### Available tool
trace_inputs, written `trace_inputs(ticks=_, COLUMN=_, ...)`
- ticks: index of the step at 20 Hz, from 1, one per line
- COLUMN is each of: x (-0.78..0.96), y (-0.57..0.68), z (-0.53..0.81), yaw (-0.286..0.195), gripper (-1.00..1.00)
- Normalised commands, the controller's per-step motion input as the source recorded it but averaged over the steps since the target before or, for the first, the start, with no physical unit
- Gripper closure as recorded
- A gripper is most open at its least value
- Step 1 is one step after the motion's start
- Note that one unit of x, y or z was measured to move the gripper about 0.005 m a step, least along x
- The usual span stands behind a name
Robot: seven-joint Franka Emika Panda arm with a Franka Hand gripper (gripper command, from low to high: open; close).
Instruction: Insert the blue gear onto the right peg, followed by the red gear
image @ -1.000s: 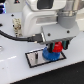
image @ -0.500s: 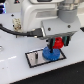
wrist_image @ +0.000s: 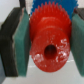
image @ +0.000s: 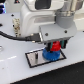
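Observation:
The red gear (wrist_image: 48, 40) fills the wrist view, held between my two green-padded fingers (wrist_image: 21, 45). The blue gear (wrist_image: 44, 5) shows just behind it. In the exterior view my gripper (image: 55, 46) is shut on the red gear (image: 56, 46), directly above the blue gear (image: 52, 54). The blue gear lies flat on the grey, black-rimmed plate (image: 35, 58) at the plate's end toward the exterior view's right. The right peg is hidden under the gears. I cannot tell whether the red gear touches the blue gear.
The plate lies on a white table (image: 15, 72). A black cable (image: 15, 36) runs from the exterior view's left to the arm. The white arm body (image: 40, 17) fills the upper part of the exterior view.
My gripper with the red gear has come down a little toward the blue gear on the plate. The blue gear and plate have not moved.

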Motion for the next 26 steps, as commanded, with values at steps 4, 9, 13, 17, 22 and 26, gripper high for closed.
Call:
trace_inputs(ticks=4, x=0.23, y=-0.05, z=0.35, yaw=0.0, gripper=1.0)
trace_inputs(ticks=9, x=0.33, y=-0.2, z=0.37, yaw=0.0, gripper=1.0)
trace_inputs(ticks=13, x=0.1, y=-0.05, z=-0.02, yaw=0.0, gripper=1.0)
trace_inputs(ticks=17, x=0.05, y=-0.03, z=-0.17, yaw=0.0, gripper=1.0)
trace_inputs(ticks=22, x=0.07, y=-0.03, z=-0.21, yaw=0.0, gripper=1.0)
trace_inputs(ticks=26, x=0.09, y=-0.02, z=-0.25, yaw=0.0, gripper=1.0)
